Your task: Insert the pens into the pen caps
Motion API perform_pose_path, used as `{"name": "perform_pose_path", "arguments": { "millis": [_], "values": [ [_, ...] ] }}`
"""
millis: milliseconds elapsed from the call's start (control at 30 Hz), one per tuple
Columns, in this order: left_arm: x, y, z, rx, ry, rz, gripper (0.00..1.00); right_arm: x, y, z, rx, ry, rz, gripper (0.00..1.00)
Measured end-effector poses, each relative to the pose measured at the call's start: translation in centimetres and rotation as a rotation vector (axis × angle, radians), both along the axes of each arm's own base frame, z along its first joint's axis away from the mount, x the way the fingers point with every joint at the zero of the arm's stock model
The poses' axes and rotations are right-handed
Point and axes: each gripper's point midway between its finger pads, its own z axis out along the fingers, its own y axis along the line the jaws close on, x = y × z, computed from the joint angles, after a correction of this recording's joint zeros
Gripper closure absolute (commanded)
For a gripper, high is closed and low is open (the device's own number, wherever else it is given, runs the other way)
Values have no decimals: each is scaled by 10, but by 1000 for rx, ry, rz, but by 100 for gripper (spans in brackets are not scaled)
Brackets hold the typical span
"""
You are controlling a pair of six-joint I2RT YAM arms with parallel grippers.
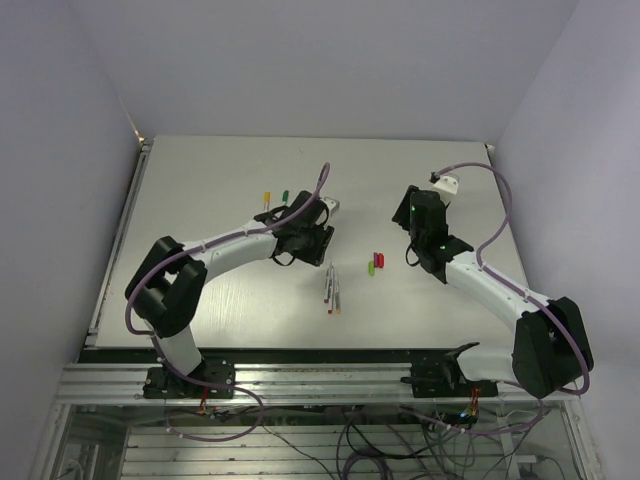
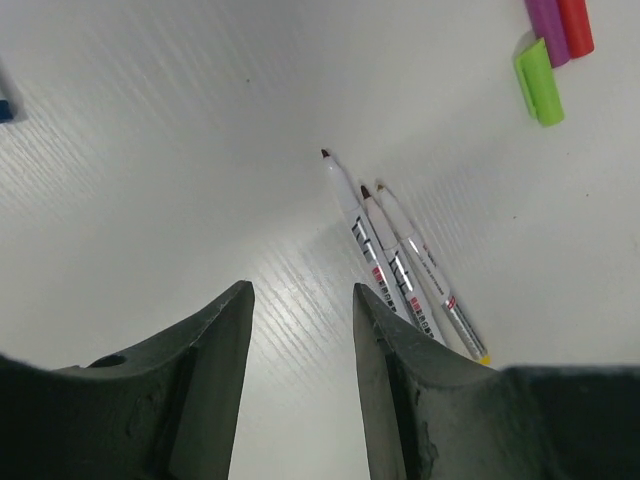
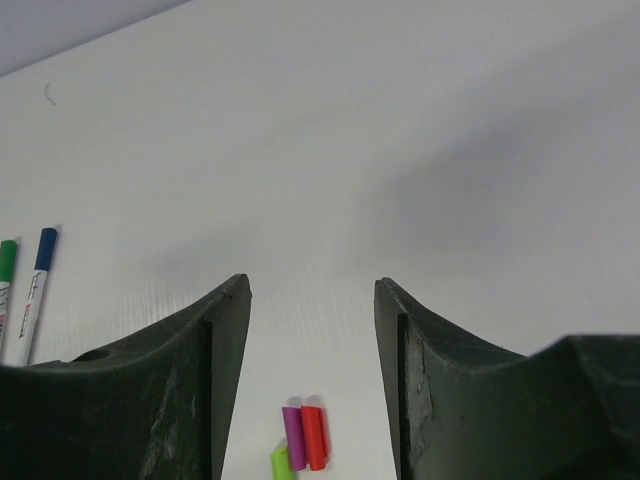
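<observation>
Left wrist view: my left pincer point(image 2: 300, 290) stands partly spread at the bottom of the frame, with nothing between its jaws but bare table point(image 2: 150, 150). Just right of centre lie three uncapped pens point(image 2: 400, 265), close side by side. Their dark tips point to the upper left and their barrels run off to the lower right. Three caps sit in the upper right corner, well apart from the pens. They are a light green cap point(image 2: 539, 82) and, above it, a purple cap point(image 2: 547, 28) and a red cap point(image 2: 576, 22) pressed together.

Right wrist view: my right pincer point(image 3: 312, 282) is also partly spread and grips nothing. Those three caps show at the bottom edge of the frame, between its fingers. At the left edge lie a green-ended pen point(image 3: 6, 265) and a blue-ended pen point(image 3: 40, 275), side by side.

Top external view: the three uncapped pens lie mid-table between my two arms, with the caps just to their upper right. My left pincer hangs to their upper left.
</observation>
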Motion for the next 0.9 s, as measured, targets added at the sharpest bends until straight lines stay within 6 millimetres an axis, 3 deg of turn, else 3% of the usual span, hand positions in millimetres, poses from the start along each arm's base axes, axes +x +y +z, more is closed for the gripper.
{"name": "perform_pose_path", "arguments": {
  "millis": [367,900],
  "values": [
    [-29,-13,-19,22,64,-50,47,-1,5,-2,10,11,30,49],
    [-45,-19,-55,73,151,-92,48,-1,6,-2,5,12,36,49]
  ]
}}
